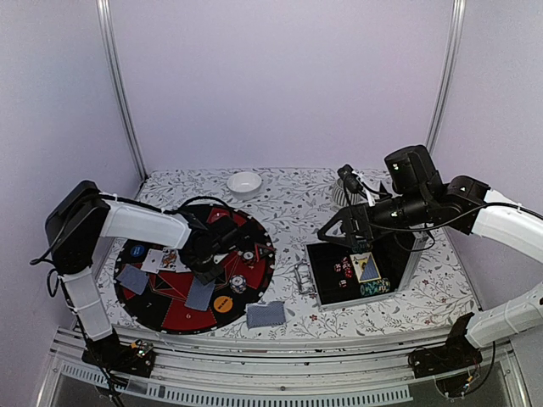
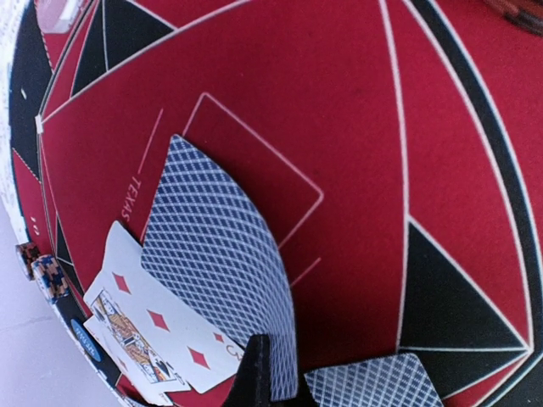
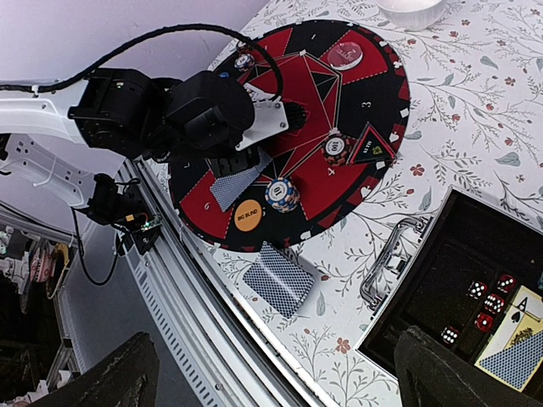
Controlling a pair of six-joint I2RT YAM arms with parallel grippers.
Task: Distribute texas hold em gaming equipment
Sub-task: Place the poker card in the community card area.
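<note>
A round red-and-black poker mat (image 1: 174, 318) lies on the left of the table. My left gripper (image 1: 204, 257) hovers low over it, shut on the edge of a bent patterned-back playing card (image 2: 212, 246). Below this card a face-up diamonds card (image 2: 153, 322) and another face-down card (image 2: 373, 381) lie on the mat. An orange disc (image 3: 248, 215), a striped chip stack (image 3: 282, 193) and a second stack (image 3: 336, 148) sit on the mat. A deck (image 3: 280, 278) rests off the mat near the front edge. My right gripper (image 3: 280, 381) is open and empty, high above the table.
An open black case (image 1: 327, 288) on the right holds red dice (image 3: 485, 297), cards (image 3: 513, 339) and chips (image 1: 373, 288). A white bowl (image 1: 244, 182) and a ribbed grey cup (image 1: 339, 193) stand at the back. The left arm's cable (image 3: 170, 34) arches over the mat.
</note>
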